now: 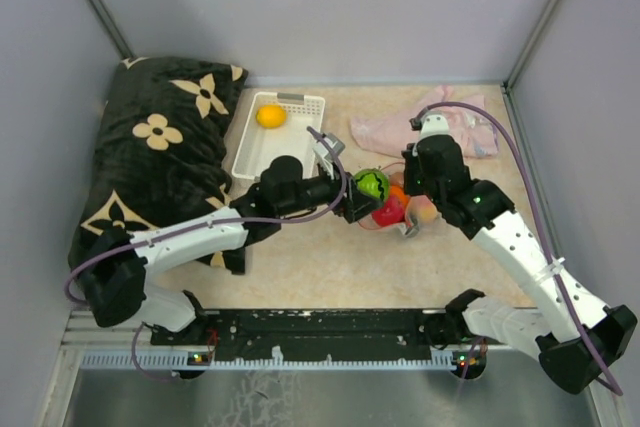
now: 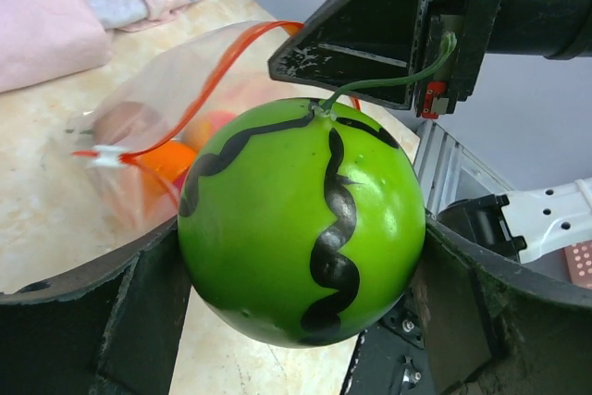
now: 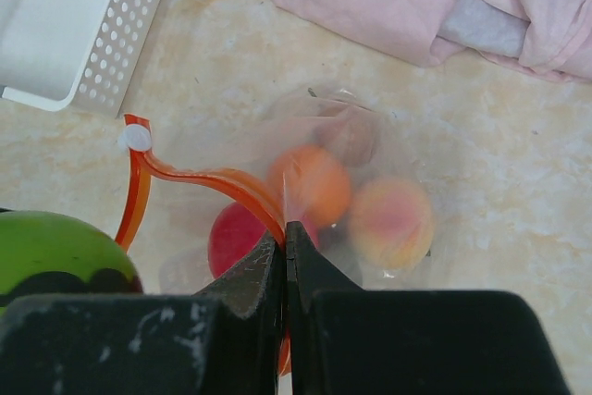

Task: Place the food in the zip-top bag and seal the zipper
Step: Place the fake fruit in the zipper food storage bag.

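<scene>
From above, we see the zip-top bag (image 1: pixel 408 209) lying on the counter (image 1: pixel 300 257), with both arms meeting at it. The left jaws carry a green melon (image 1: pixel 370 184) right at the bag's mouth. The right jaws come down on the bag from its other side. A pink cloth (image 1: pixel 400 132) lies just behind the bag. A yellow fruit (image 1: pixel 270 115) sits in a white basket (image 1: pixel 245 152), well apart from the bag, and a dark flowered blanket (image 1: pixel 160 167) lies farther off again.

From the left wrist, the jaws stand wide and press the green melon from both sides. Past the melon the bag's mouth gapes, its zipper (image 2: pixel 208 90) lifted in an arch. An orange piece (image 2: pixel 166 159) shows through the plastic.

From the right wrist, the jaws are closed to a slit, pinching the zipper and holding the bag's upper lip off the counter. Inside the bag we make out the orange piece, a peach piece (image 3: pixel 393 221) and a red piece (image 3: pixel 236 238). The melon sits just outside the mouth.

We judge the step to be loading: one arm props the mouth open while the other feeds the melon in. Next, the melon must go through the arch and well inside the bag before the left jaws let go. The opening looks tight for so round a piece, so the lip may need lifting higher. The yellow fruit and the sealing are not yet done.
</scene>
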`<state>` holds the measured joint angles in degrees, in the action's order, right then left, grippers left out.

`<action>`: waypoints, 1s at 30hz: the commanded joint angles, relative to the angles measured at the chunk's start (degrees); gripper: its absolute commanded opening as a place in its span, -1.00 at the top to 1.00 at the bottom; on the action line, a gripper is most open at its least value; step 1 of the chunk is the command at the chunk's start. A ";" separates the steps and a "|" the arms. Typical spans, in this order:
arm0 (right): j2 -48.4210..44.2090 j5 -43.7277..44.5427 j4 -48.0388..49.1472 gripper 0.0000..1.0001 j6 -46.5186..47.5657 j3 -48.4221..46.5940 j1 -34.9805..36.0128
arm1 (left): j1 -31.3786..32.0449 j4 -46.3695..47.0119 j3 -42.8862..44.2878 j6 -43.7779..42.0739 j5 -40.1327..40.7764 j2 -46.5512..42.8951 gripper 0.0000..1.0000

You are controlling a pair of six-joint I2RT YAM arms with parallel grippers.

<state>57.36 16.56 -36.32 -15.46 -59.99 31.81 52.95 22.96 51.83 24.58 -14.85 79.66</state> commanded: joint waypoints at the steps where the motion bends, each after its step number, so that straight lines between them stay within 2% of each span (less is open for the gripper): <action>1: -1.23 -1.68 2.02 0.95 -0.53 -1.87 -0.36 | 1.90 5.31 4.28 -1.66 -0.10 4.25 -0.36; 9: -1.79 -3.51 1.64 0.95 -0.62 -2.99 -0.31 | 3.04 6.05 7.18 -1.63 3.47 12.12 -0.37; 21: -2.56 -5.87 2.32 0.94 -0.79 -3.68 -0.38 | 3.64 -3.83 12.13 -2.16 11.54 17.77 -0.44; 26: -2.62 -6.23 2.56 0.94 -1.10 -3.13 -0.40 | 4.98 -4.10 14.73 -3.54 10.77 18.50 -0.54; 30: -2.95 -6.08 2.61 0.94 -1.31 -2.80 -0.40 | 6.17 -6.67 16.99 -4.00 12.48 20.33 -0.69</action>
<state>56.16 11.44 -36.42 -16.12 -60.10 31.73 57.45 17.61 65.32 21.91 -4.03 98.41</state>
